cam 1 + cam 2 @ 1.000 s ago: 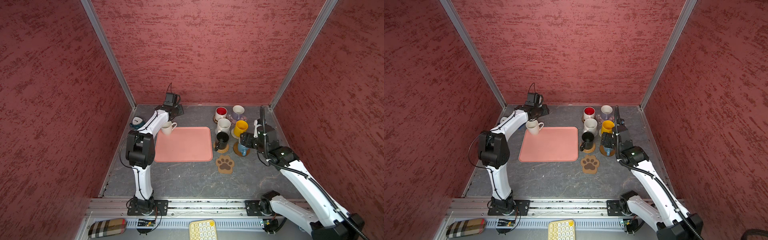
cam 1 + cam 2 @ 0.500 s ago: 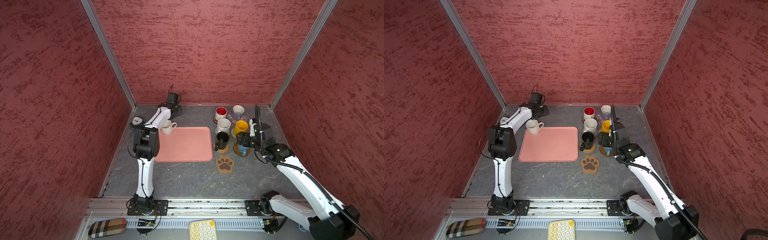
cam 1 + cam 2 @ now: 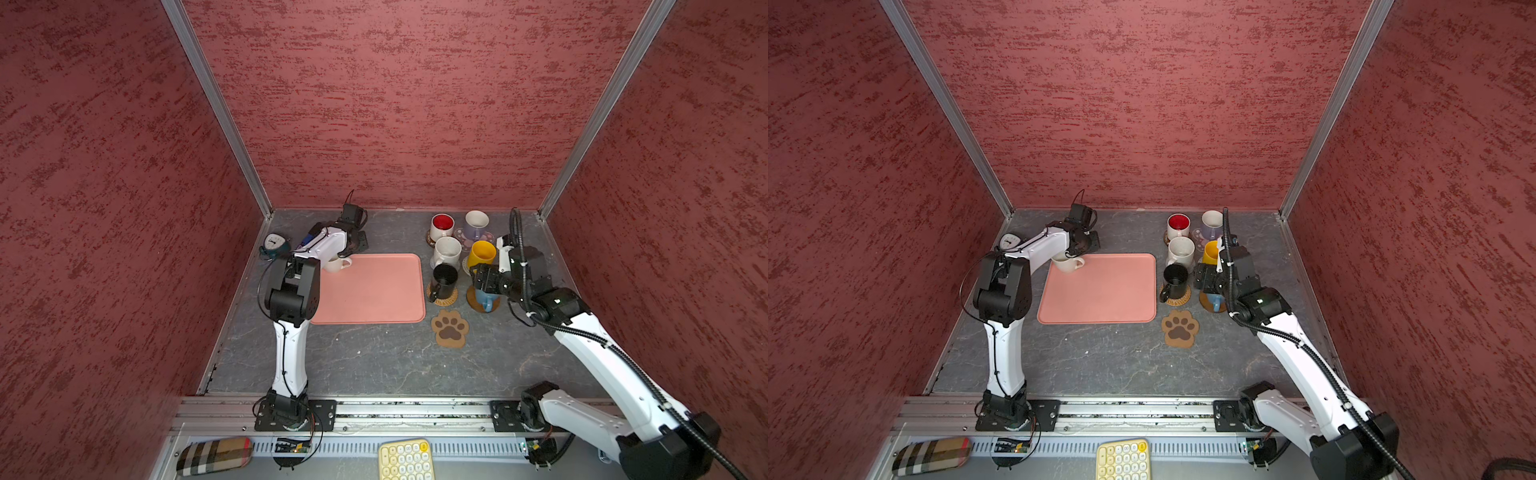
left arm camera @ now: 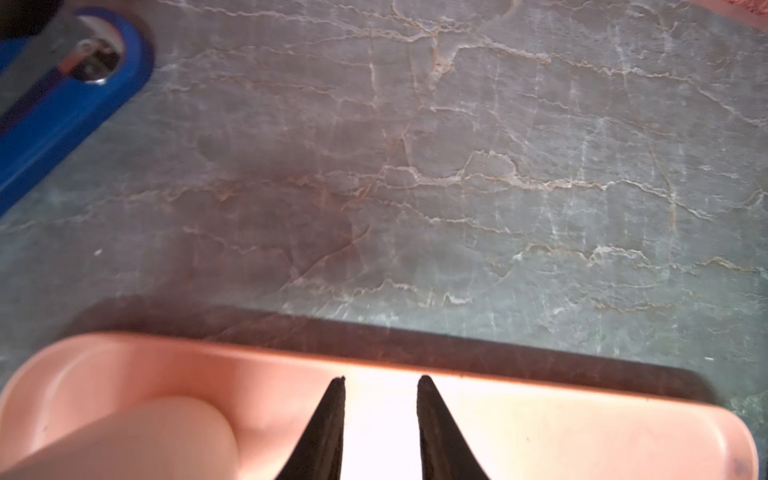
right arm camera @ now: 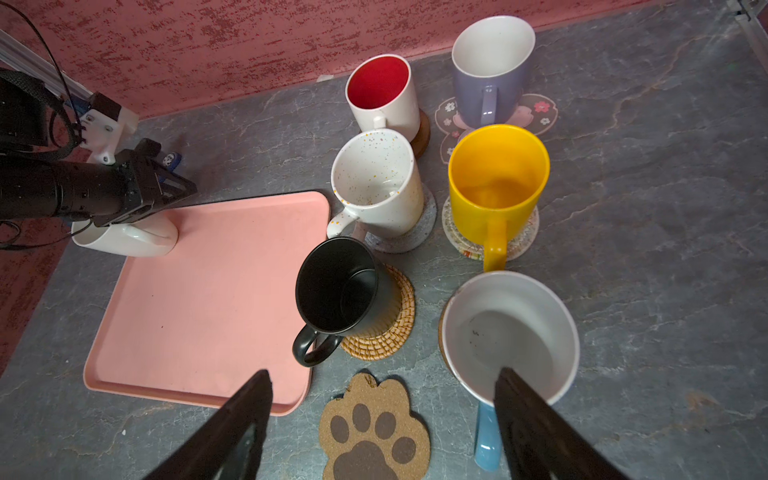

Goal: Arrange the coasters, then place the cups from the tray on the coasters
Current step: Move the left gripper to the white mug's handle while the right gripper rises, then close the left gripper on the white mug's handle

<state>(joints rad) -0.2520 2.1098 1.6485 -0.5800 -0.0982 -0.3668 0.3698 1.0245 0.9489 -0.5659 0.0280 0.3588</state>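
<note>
Swinging in since a second ago, the left arm's elbow now stands over the left edge of the flat salmon-pink tray (image 3: 374, 291). The left gripper (image 4: 380, 378) has pinched down from a wider stance to a slim gap beside the plain white ceramic mug (image 3: 335, 264) in the tray's far left corner. Something bright fills that gap in the wrist view, but I cannot tell whether the jaws truly grip the mug's handle or only flank it. Toward the far right of the grey marbled worktop (image 3: 374, 361), the right gripper (image 5: 384, 370) hangs with its jaws spread wide and empty above the light blue mug (image 5: 511, 332). That mug rests on an amber-brown disc coaster (image 3: 471, 301), so it looks delivered and let go. The white mug is then the last one on the tray. The brown paw-print cork coaster (image 3: 449, 328), bare just off the tray's near right corner, is the one free spot I see. I judge reopening the left gripper and repositioning it at the mug comes next.
</note>
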